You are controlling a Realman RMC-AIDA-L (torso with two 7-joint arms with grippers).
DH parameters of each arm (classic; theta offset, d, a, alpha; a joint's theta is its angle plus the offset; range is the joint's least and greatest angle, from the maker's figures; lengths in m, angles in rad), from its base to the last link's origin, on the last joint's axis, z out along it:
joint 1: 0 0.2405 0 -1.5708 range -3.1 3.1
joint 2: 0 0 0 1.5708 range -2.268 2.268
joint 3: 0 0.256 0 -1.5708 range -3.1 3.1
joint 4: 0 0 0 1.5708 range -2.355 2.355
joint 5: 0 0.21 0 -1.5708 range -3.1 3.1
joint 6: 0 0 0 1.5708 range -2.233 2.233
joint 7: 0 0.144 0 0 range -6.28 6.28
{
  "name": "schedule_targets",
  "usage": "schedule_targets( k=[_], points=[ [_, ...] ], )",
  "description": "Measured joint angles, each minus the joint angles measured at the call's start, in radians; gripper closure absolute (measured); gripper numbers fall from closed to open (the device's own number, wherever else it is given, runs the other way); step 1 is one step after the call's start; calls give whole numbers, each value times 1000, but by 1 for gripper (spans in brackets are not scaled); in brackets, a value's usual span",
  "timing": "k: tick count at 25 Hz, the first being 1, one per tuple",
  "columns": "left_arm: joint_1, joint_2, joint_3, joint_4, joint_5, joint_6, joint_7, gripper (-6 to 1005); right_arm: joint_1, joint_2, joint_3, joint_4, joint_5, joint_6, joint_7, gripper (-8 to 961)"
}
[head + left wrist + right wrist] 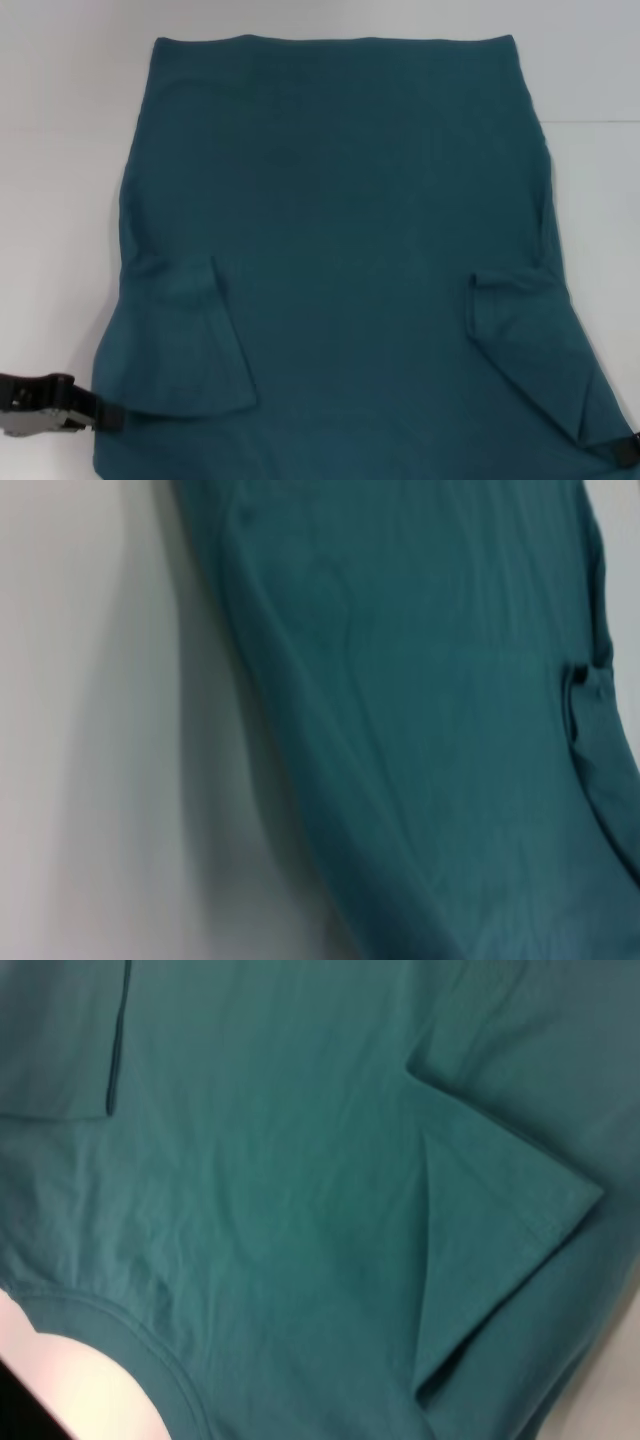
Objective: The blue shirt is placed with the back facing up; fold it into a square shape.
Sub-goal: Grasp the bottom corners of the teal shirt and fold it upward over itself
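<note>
We see the blue shirt (340, 250) lying flat on the white tabletop (60, 150), plain side up, its long axis running straight away from us with the hem at the far edge and the collar end nearest the robot body, and both short sleeves folded inward onto the body panel. The left end effector (105, 415) sits low at the near left edge of the shirt, touching the cloth by the folded left sleeve (190, 350); it is gripping the shirt. The right end effector (625, 450) barely shows at the near right corner beside the folded right sleeve (530, 340), likewise gripping the cloth, while the right wrist view shows the curved collar (150, 1345).
</note>
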Motion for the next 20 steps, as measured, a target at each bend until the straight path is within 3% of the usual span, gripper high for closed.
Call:
schedule_targets(
  k=[4,12,13,20],
  points=[
    [-11,0,-2,1,7,1,0,947,-5,-1,29,5,8,9,-5,899],
    [-135,11,4,-93,1,-160,-70,938,52,17,193,13,91,131,50,892],
    [-179,16,9,-119,4,-244,-114,937,57,19,196,13,101,161,64,892],
    [-265,19,86,-145,5,-463,-223,930,99,37,191,16,156,373,118,885]
  ],
)
